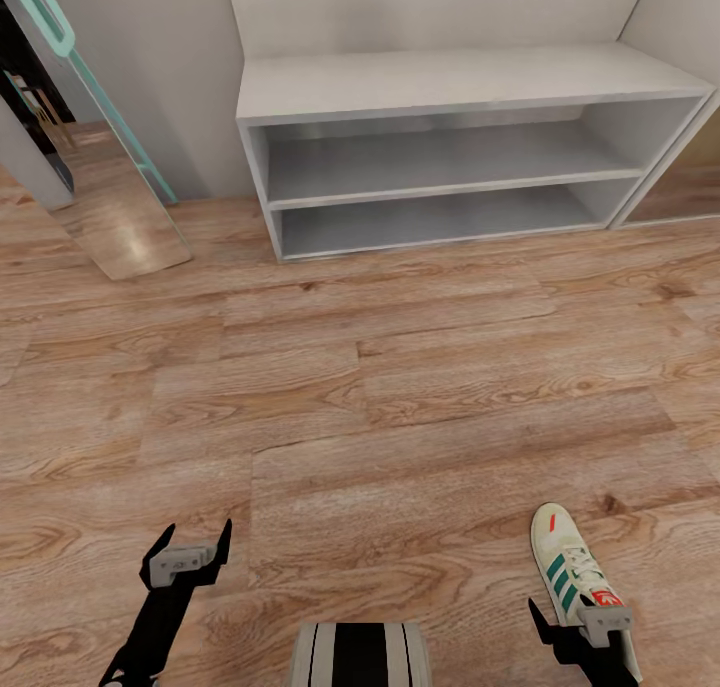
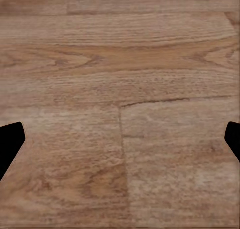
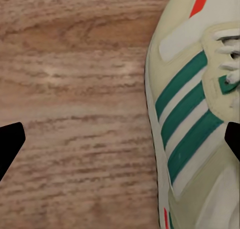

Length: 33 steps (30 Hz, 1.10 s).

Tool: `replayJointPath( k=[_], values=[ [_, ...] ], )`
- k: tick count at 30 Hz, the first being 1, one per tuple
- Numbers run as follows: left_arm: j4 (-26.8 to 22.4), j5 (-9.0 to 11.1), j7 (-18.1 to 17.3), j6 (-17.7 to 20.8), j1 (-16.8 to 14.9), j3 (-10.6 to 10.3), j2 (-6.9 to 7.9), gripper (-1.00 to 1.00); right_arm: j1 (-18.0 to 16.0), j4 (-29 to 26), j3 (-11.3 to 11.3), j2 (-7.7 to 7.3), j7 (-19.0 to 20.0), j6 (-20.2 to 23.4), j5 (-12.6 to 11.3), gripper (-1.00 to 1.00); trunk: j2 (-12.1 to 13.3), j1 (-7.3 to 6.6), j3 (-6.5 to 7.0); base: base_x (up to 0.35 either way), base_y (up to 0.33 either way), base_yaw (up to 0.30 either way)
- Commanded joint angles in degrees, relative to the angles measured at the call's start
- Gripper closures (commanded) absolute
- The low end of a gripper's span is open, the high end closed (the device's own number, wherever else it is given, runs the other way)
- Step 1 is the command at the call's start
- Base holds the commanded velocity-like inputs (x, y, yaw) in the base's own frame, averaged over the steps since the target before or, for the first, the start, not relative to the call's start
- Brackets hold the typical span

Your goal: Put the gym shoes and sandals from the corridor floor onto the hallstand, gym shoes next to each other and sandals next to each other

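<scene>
Right gripper (image 1: 585,617) hanging low at the near right of the head view, fingers spread wide and gripping nothing; in the right wrist view its two dark fingertips (image 3: 10,146) are showing at opposite edges, with wood between them on one side and shoe on the other. One gym shoe (image 1: 578,577) is lying on the corridor floor (image 1: 400,407) directly under this gripper, sole down, toe pointing away from the robot toward the rack, three green stripes and the red-orange tongue label facing up. The gripper's grey body is overlapping the heel end of the shoe in the head view; cannot tell whether anything is touching. Right wrist view is showing the shoe's striped side (image 3: 195,109) and white laces close up, beside bare planks. Left gripper (image 1: 190,552) hovering at the near left over bare wood, fingers likewise spread and holding nothing; left wrist view is giving plank seams and grain (image 2: 120,109). Further out, well apart from the shoe, the hallstand (image 1: 460,87) is standing against the wall, pale grey, flat top and two long open shelves. A mint-framed mirror (image 1: 110,157) is leaning against the wall to its left.
</scene>
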Motion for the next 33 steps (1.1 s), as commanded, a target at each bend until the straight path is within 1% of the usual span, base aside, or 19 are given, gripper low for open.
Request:
replayJointPath(
  k=[1, 2, 4, 6, 8, 9, 10, 11, 12, 14, 18, 19, 20, 23, 24, 26, 29, 32, 33],
  values=[
    [-0.6, 0.1, -0.1, 0.3, 0.4, 0.0, 0.10, -1.00, 0.0, 0.0, 0.0, 0.00, 0.0, 0.0, 0.0, -1.00, 0.0, 0.00, 0.00, 0.000, 0.000, 0.000],
    [-2.1, 0.1, -0.9, 1.1, 1.2, 0.1, 0.51, -1.00, 0.0, -0.1, 0.0, -0.04, 0.0, 0.0, 0.0, -1.00, 0.0, 0.00, 0.00, 0.000, 0.000, 0.000],
    [-2.7, -0.1, -1.8, 1.4, 1.2, 0.1, 0.82, -1.00, 0.0, -0.1, 0.0, -0.06, 0.0, 0.0, 0.0, -1.00, 0.0, 0.00, 0.00, 0.000, 0.000, 0.000],
    [-3.1, -1.0, -2.6, 1.8, 1.1, 0.1, 1.33, -1.00, 0.0, -0.1, 0.0, -0.08, -0.1, 0.0, 0.0, -1.00, 0.0, 0.00, 0.00, 0.000, 0.000, 0.000],
    [-3.0, -2.5, -3.2, 2.5, 0.6, 0.3, 2.55, -1.00, 0.0, -0.1, 0.0, -0.09, 0.0, 0.0, 0.0, -1.00, 0.0, 0.00, 0.00, 0.000, 0.000, 0.000],
    [-3.0, -2.5, -3.2, 2.5, 0.6, 0.3, 2.55, -1.00, 0.0, -0.1, 0.0, -0.09, 0.0, 0.0, 0.0, -1.00, 0.0, 0.00, 0.00, 0.000, 0.000, 0.000],
    [-2.0, -3.9, -3.8, 3.1, -0.3, 0.6, 6.31, -1.00, 0.0, -0.3, 0.0, -0.09, 0.0, 0.0, 0.0, -1.00, 0.0, 0.00, 0.00, 0.000, 0.000, 0.000],
    [-1.4, -3.7, -4.0, 3.3, -0.7, 0.6, 7.73, -1.00, 0.0, -0.5, 0.0, -0.10, 0.0, 0.1, 0.1, -1.00, 0.0, 0.00, 0.00, 0.000, 0.000, 0.000],
    [-0.5, -3.2, -4.1, 3.3, -1.1, 0.7, 9.11, -1.00, 0.0, -0.8, 0.0, -0.10, 0.1, 0.1, 0.1, -1.00, 0.0, 0.00, 0.00, 0.000, 0.000, 0.000],
    [1.9, -0.9, -4.5, 3.2, -1.8, 0.8, 11.36, -1.00, 0.1, -1.6, 0.1, -0.08, 0.1, 0.1, 0.1, -1.00, 0.0, 0.00, 0.00, 0.000, 0.000, 0.000],
    [6.4, 4.8, -6.2, 2.0, -2.8, 0.8, 13.81, -1.00, 1.0, -3.9, 0.1, 0.00, 0.1, 0.2, 0.1, -1.00, 0.0, 0.00, 0.00, 0.000, 0.000, 0.000],
    [7.2, 5.8, -6.7, 1.7, -2.9, 0.8, 14.23, -1.00, 1.5, -4.9, 0.1, 0.03, 0.1, 0.2, 0.1, -1.00, 0.0, 0.00, 0.00, 0.000, 0.000, 0.000],
    [7.2, 5.8, -6.7, 1.7, -2.9, 0.8, 14.23, -1.00, 1.5, -4.9, 0.1, 0.03, 0.1, 0.2, 0.1, -1.00, 0.0, 0.00, 0.00, 0.000, 0.000, 0.000],
    [8.8, 7.6, -8.0, 1.0, -3.2, 0.8, 14.90, -1.00, 3.7, -8.8, 0.1, 0.16, 0.0, 0.3, 0.1, -1.00, 0.0, 0.00, 0.00, 0.000, 0.000, 0.000],
    [8.8, 7.6, -8.0, 1.0, -3.2, 0.8, 14.90, -1.00, 3.7, -8.8, 0.1, 0.16, 0.0, 0.3, 0.1, -1.00, 0.0, 0.00, 0.00, 0.000, 0.000, 0.000],
    [9.3, 8.2, -8.6, 0.7, -3.3, 0.8, 15.07, -1.00, 5.8, -12.4, 0.1, 0.29, 0.0, 0.4, 0.0, -1.00, 0.0, 0.00, 0.00, 0.000, 0.000, 0.000],
    [9.6, 8.4, -8.8, 0.6, -3.4, 0.8, 15.09, -1.00, 7.1, -14.5, 0.1, 0.37, 0.0, 0.5, 0.0, -1.00, 0.0, 0.00, 0.00, 0.000, 0.000, 0.000],
    [10.0, 8.8, -9.2, 0.4, -3.4, 0.7, 15.12, -1.00, 11.2, -21.7, -0.2, 0.57, 0.0, 1.5, 0.0, -1.00, 0.0, 0.00, 0.00, 0.000, 0.000, 0.000],
    [10.0, 8.8, -9.2, 0.4, -3.4, 0.7, 15.12, -1.00, 11.2, -21.7, -0.2, 0.57, 0.0, 1.5, 0.0, -1.00, 0.0, 0.00, 0.00, 0.000, 0.000, 0.000]
  ],
)
